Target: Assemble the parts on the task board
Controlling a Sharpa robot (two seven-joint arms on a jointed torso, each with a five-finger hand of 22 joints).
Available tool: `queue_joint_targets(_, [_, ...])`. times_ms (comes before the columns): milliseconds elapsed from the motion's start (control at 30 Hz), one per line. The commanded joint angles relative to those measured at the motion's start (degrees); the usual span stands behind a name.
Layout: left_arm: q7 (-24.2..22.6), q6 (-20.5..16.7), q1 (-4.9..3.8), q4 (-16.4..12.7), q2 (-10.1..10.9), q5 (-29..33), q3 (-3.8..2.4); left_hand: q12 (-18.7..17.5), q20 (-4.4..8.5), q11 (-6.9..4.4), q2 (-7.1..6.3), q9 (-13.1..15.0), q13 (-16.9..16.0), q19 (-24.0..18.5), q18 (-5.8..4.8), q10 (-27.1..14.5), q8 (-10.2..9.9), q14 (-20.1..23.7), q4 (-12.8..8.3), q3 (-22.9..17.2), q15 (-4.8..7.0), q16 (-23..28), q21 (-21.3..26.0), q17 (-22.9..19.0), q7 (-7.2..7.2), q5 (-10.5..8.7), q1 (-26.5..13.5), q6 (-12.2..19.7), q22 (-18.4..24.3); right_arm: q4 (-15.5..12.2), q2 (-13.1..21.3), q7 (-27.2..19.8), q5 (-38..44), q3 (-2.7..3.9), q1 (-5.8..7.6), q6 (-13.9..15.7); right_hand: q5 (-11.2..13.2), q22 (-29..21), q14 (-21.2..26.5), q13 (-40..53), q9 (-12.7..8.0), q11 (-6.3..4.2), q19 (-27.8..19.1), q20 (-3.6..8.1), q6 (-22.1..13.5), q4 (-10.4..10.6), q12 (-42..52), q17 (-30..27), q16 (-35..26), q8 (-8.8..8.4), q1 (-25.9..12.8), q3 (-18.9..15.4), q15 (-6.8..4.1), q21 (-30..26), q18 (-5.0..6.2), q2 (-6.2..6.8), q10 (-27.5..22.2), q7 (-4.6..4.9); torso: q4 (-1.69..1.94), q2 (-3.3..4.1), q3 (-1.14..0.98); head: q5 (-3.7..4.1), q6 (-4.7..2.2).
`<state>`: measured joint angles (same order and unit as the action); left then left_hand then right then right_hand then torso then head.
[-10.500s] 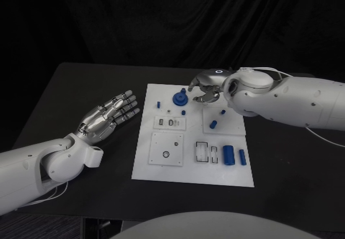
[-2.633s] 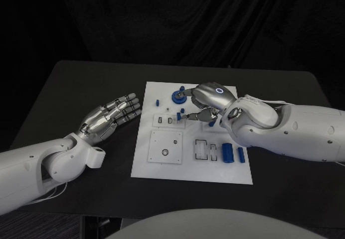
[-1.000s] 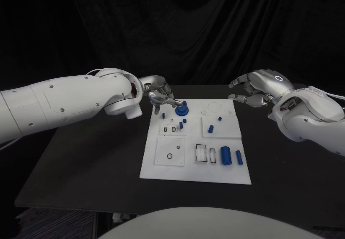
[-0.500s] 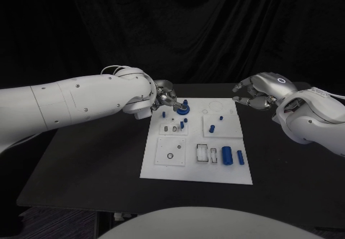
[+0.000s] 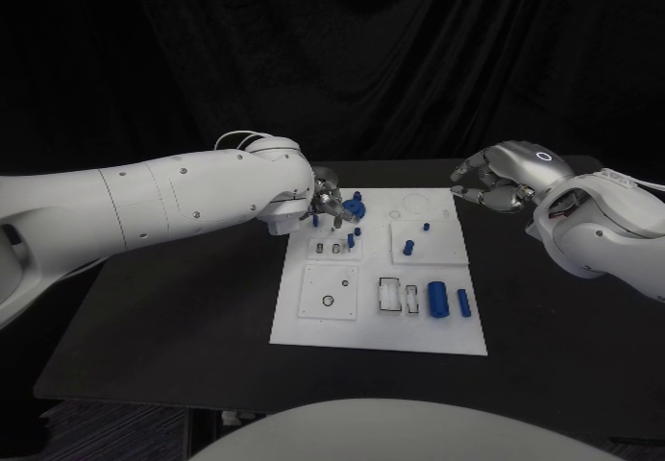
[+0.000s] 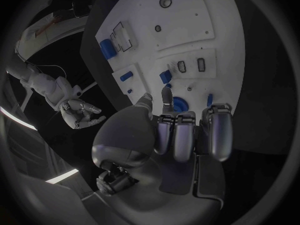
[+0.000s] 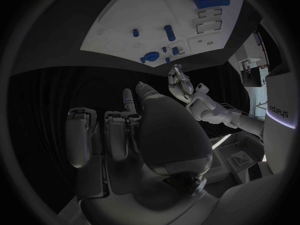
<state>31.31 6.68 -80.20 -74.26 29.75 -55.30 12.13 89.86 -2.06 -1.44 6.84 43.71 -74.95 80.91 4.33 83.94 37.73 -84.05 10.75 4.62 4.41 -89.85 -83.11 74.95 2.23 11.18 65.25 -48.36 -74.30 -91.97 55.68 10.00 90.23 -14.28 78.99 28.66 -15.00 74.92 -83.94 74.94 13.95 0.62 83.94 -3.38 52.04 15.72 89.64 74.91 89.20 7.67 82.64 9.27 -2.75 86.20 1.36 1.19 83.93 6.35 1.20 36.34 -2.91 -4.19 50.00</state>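
Task board (image 5: 377, 331), a white plate, lies at the centre of the head view on the black table (image 5: 166, 327), with small blue parts spread over it. Round blue part (image 5: 352, 205) stands near the board's upper left corner, a small blue peg (image 5: 350, 241) sits just below it beside two slots, another blue piece (image 5: 407, 248) lies on the raised square at centre right, and two blue cylinders (image 5: 439, 300) lie side by side at lower right, beside two rectangular recesses. Left arm crosses the frame from the left edge, its bulk covering the table left of the board; the left hand (image 5: 325, 203) sits at the board's upper left corner, fingertips (image 6: 166, 92) reaching down just beside the round blue part, and whether they touch or hold it cannot be told. In the left wrist view the remaining fingers lie curled in above the board's edge. Right hand (image 5: 502, 177) hangs at the upper right, off the board and above the table, fingers curled inward with nothing in them. Compared with half a second earlier, the left arm has swung further in and lower over the corner, so more of the hand is hidden behind the wrist; the right hand keeps almost the same place, and the parts on the board lie as before.
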Motion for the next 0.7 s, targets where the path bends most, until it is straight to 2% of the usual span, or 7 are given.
queue_joint_targets(33, [1.8,0.5,0.47,0.2,-0.5,-0.1,-0.04,0.1,0.35,-0.34,-0.03,0.2,-15.0,0.2,-0.75,6.1,-0.2,-5.9,0.1,-0.3,0.34,-0.1,-0.1,15.1,-0.07,0.2,-0.5,0.2,0.0,0.1,-0.2,0.1,-0.4,0.04,0.02,-0.1,-0.3,13.7,-5.9,15.1,-0.1,0.37,4.2,-0.08,0.6,0.1,0.4,14.4,0.0,0.36,0.4,0.4,-0.05,0.0,-0.35,-0.07,6.1,-0.03,-0.05,0.05,-0.11,-0.15,0.0])
queue_joint_targets(167, [1.9,0.4,1.0,0.4,-1.1,-0.1,-0.04,0.1,0.41,-0.38,-0.09,0.7,-15.0,0.2,-0.74,6.1,-0.4,-5.9,0.2,-0.3,0.39,-0.1,0.0,15.1,-0.11,0.47,-0.8,0.0,0.0,0.3,-0.4,0.2,-0.5,0.04,0.01,-0.2,-0.8,13.7,-5.9,15.1,-0.1,0.43,4.2,-0.1,0.8,0.0,0.4,14.4,0.0,0.34,0.6,0.6,-0.02,0.0,-0.34,-0.06,6.1,-0.02,-0.11,0.05,-0.15,-0.34,0.0])
queue_joint_targets(333, [1.8,-0.1,1.93,1.0,-1.7,-0.1,-0.04,0.1,0.44,-0.4,0.0,1.0,-15.0,0.2,-0.71,6.1,-0.6,-5.9,0.3,-0.4,0.42,-0.1,0.1,15.1,-0.11,0.61,-1.0,0.1,0.1,0.5,-0.5,0.2,-0.5,0.04,-0.03,-0.4,-1.3,13.7,-5.8,15.1,-0.2,0.47,4.2,-0.12,0.9,-0.1,0.4,14.3,0.0,0.26,0.8,0.8,0.01,-0.1,-0.33,-0.03,6.1,-0.01,0.0,-0.06,-0.19,-0.08,0.0])
queue_joint_targets(467, [1.7,-0.7,2.62,2.0,-2.4,-0.1,-0.05,0.1,0.47,-0.41,0.15,1.3,-15.0,0.1,-0.69,6.1,-1.0,-5.9,0.2,-0.7,0.44,-0.1,0.1,15.1,-0.14,0.92,-1.1,0.1,0.2,0.6,-0.5,0.3,-0.7,0.04,-0.06,-0.5,-1.9,13.7,-5.8,15.1,-0.3,0.5,4.2,-0.15,1.0,-0.3,0.4,14.3,-0.1,0.17,1.0,1.0,0.04,-0.1,-0.33,0.0,6.1,0.02,-0.09,-0.09,-0.16,-0.3,0.0])
queue_joint_targets(700, [1.3,-1.4,3.48,2.8,-3.1,-0.1,-0.05,0.1,0.48,-0.36,0.16,1.7,-15.0,0.0,-0.62,6.1,-1.6,-5.9,0.2,-0.9,0.42,-0.1,0.3,15.1,-0.05,1.15,-1.2,0.3,0.5,0.6,-0.5,0.4,-1.3,0.04,-0.12,-0.8,-2.6,13.7,-5.8,15.0,-0.4,0.58,4.2,-0.19,1.1,-0.4,0.3,14.2,-0.1,0.06,1.3,1.2,0.1,-0.2,-0.31,0.04,6.0,0.06,-0.1,-0.09,-0.12,-0.22,0.0])
